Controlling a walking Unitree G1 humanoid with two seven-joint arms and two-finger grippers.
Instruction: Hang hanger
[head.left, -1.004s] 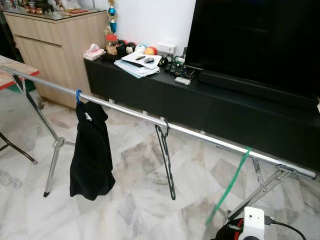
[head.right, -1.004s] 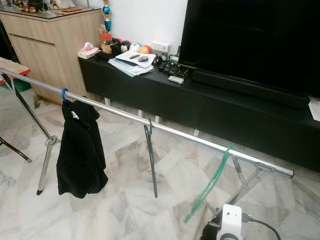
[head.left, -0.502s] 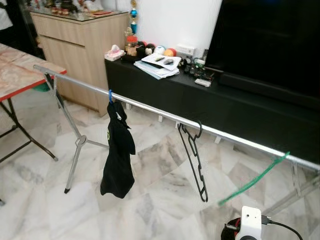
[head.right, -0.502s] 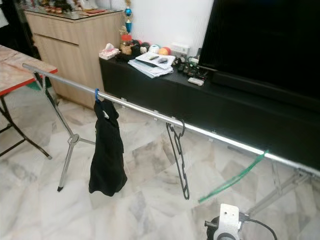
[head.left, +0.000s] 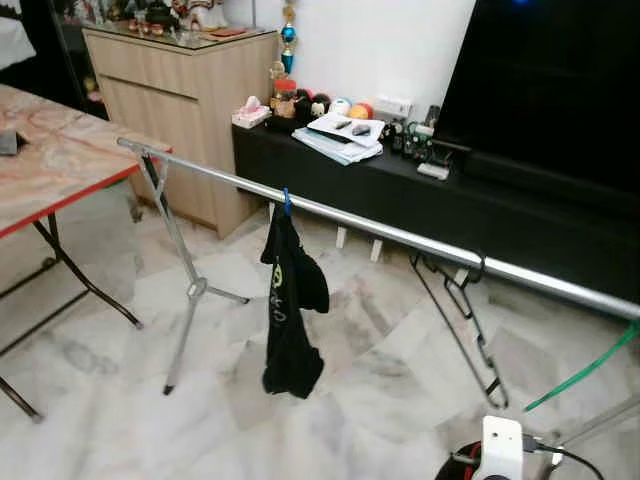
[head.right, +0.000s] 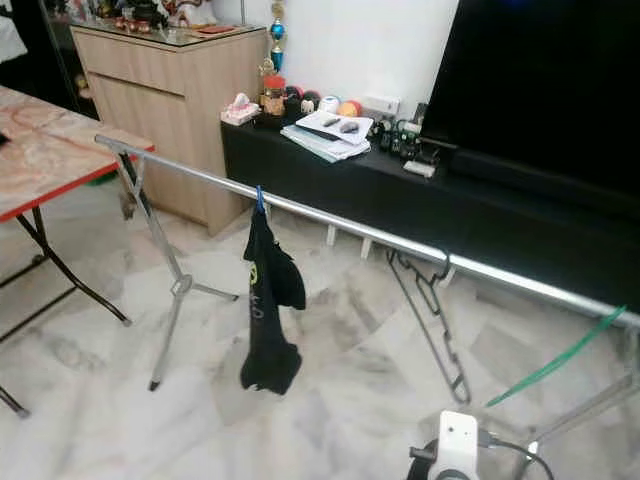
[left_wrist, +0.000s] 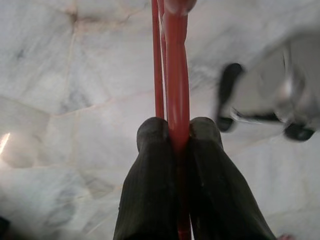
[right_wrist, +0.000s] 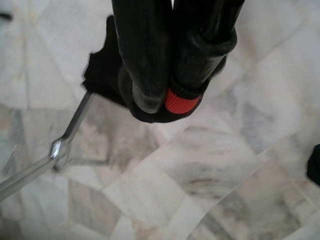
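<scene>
Left wrist view has the left gripper (left_wrist: 177, 135) pinched tight on a red hanger (left_wrist: 175, 75), thin plastic squeezed between both black fingers and pointing down at the marble floor (left_wrist: 60, 75). Makes sense to me: carried low, so it's out of the way until the arm goes up to the rail.

Up in the head views, the silver rail (head.left: 400, 236) runs across in front of the TV console (head.left: 420, 205). It holds a dark garment (head.left: 288, 310) on a blue hook, an empty black hanger (head.left: 462, 318) and a green hanger (head.left: 585, 368) farther right. The gap between the garment and the black hanger looks like the obvious landing spot.

Right gripper (right_wrist: 165, 75) hangs over the floor, fingers pressed together, gripping some dark cloth.
</scene>
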